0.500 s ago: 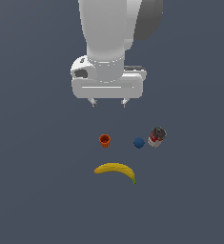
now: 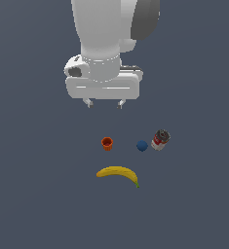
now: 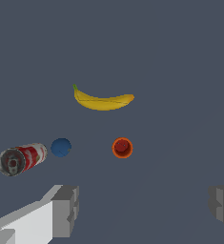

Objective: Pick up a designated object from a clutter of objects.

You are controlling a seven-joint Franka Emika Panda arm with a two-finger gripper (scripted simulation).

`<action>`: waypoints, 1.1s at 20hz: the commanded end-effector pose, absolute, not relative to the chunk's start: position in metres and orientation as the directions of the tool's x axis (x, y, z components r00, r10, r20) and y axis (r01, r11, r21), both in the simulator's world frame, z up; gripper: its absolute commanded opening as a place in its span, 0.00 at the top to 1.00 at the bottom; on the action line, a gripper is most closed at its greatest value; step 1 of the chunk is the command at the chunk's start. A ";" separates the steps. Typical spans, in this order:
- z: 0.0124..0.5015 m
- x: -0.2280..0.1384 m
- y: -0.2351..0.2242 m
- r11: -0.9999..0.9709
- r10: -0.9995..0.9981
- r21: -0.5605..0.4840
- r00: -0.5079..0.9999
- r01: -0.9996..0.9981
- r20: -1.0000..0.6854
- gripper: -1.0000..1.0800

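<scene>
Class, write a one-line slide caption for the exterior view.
Open end effector above a cup, blue ball, upright can and banana.

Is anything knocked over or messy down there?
No: the red-labelled can stands upright, its dark end facing up, right beside the small dark-blue ball. The orange-red cup stands upright and the yellow banana lies flat. Nothing looks spilled.

In the exterior view, the ball lies between cup and can, banana nearer the camera.
</scene>
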State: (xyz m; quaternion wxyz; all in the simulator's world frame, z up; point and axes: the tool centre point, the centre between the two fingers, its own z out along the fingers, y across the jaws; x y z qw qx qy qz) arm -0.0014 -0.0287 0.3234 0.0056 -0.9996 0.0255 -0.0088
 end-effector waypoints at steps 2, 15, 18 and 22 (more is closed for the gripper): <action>0.325 -0.001 -0.035 -0.999 -0.053 -0.008 0.998 -0.052 0.023 0.04; 0.299 0.006 -0.013 -0.992 -0.128 -0.017 0.992 -0.127 0.018 0.04; 0.286 0.009 -0.003 -0.986 -0.167 -0.021 0.986 -0.167 0.015 0.04; 0.264 0.012 0.015 -0.972 -0.232 -0.026 0.973 -0.232 0.009 0.04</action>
